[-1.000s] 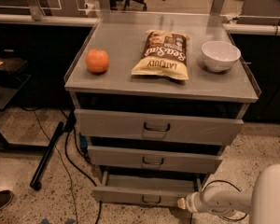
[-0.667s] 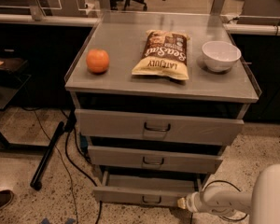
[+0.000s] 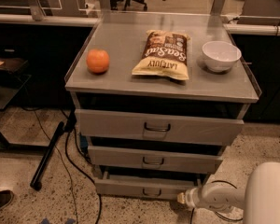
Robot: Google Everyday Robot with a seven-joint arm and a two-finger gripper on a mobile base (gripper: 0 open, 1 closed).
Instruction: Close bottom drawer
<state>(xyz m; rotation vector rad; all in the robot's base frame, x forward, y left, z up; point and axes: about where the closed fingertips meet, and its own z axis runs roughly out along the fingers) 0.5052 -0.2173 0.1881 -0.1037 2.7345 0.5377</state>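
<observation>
The bottom drawer (image 3: 130,185) is the narrowest grey front of three, with a small dark loop handle (image 3: 151,191) at its centre. It stands slightly pulled out, with a dark gap above its front. My gripper (image 3: 181,199) is at the end of the white arm coming in from the lower right. Its tip is at the right end of the bottom drawer's front, touching or almost touching it.
The grey cabinet top (image 3: 121,80) holds an orange (image 3: 98,60), a chip bag (image 3: 162,55) and a white bowl (image 3: 220,56). The middle drawer (image 3: 154,160) and top drawer (image 3: 158,127) are above. Black cables (image 3: 70,157) and a pole (image 3: 46,155) lie on the floor at left. A shoe (image 3: 0,200) is at bottom left.
</observation>
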